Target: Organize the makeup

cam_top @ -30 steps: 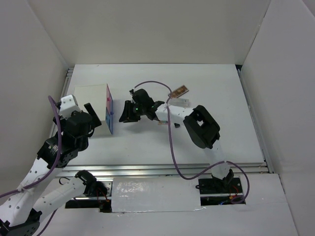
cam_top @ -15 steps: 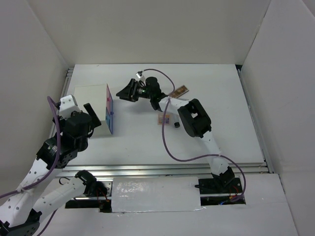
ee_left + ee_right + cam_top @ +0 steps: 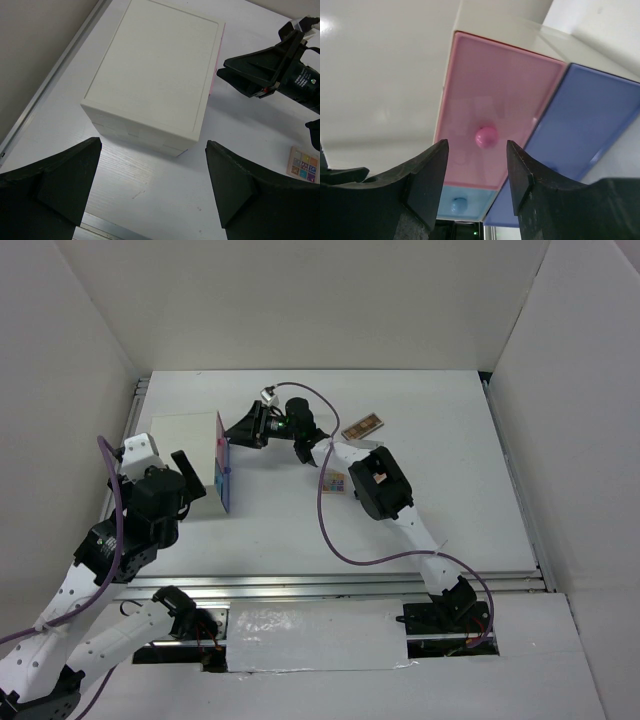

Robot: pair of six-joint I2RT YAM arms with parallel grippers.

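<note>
1. Two pieces of the makeup are seen on the table. A multicoloured palette (image 3: 335,481) lies flat near the middle, just beside the right arm, and a brown palette (image 3: 363,426) lies farther back, apart from it. Neither is held.
2. The right gripper (image 3: 477,145) is spread and empty in front of the white box (image 3: 180,435). The pink knob (image 3: 486,136) of the pink drawer (image 3: 490,90) is framed between its fingers; whether it is touched cannot be told.
3. A blue drawer (image 3: 590,115) is set beside the pink one, and a small light-blue drawer (image 3: 475,197) is partly seen past it.
4. The left gripper (image 3: 154,145) is spread wide with nothing between its fingers, and is held above the table at the closed side of the box.
5. The table (image 3: 440,510) is white and matt, with a faint grain shown in the left wrist view. A metal rail (image 3: 350,585) is fixed along its near edge. Plain white walls (image 3: 300,300) close it in on the left, back and right.
6. Compared with one second ago, the right gripper is found moved from the table's middle, leftward and farther back, up to the drawer fronts. The multicoloured palette, then partly covered by that arm, is now uncovered. The box, the brown palette and the left arm are unchanged.
</note>
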